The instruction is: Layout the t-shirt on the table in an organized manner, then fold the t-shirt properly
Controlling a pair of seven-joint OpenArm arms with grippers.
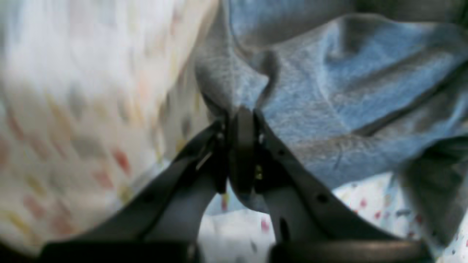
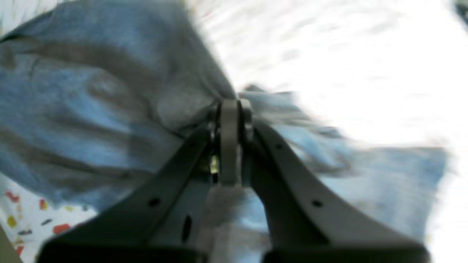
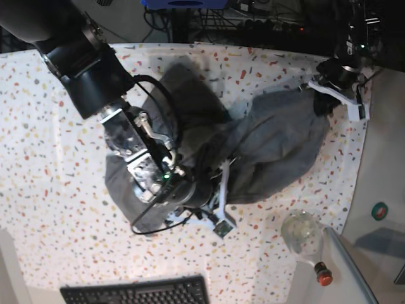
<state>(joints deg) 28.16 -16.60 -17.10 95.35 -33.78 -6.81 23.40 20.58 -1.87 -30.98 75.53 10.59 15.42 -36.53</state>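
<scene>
The grey t-shirt [image 3: 278, 139] lies crumpled across the middle of the speckled table [image 3: 57, 126], stretched toward the far right corner. My right gripper [image 3: 219, 179] is low over the shirt's middle. The right wrist view shows this gripper [image 2: 230, 106] shut on a bunched fold of the t-shirt [image 2: 91, 109]. My left gripper [image 3: 319, 98] is at the shirt's far right end. In the left wrist view, the left gripper [image 1: 243, 113] is shut on a pinched edge of the t-shirt [image 1: 347, 95], which hangs above the table [image 1: 73, 91]. The right arm hides part of the shirt.
A black keyboard [image 3: 136, 292] lies at the near edge. A clear glass bulb [image 3: 300, 231] and a small red-capped object [image 3: 323, 273] sit near the table's right front corner. Cables and equipment [image 3: 266, 16] run along the far side.
</scene>
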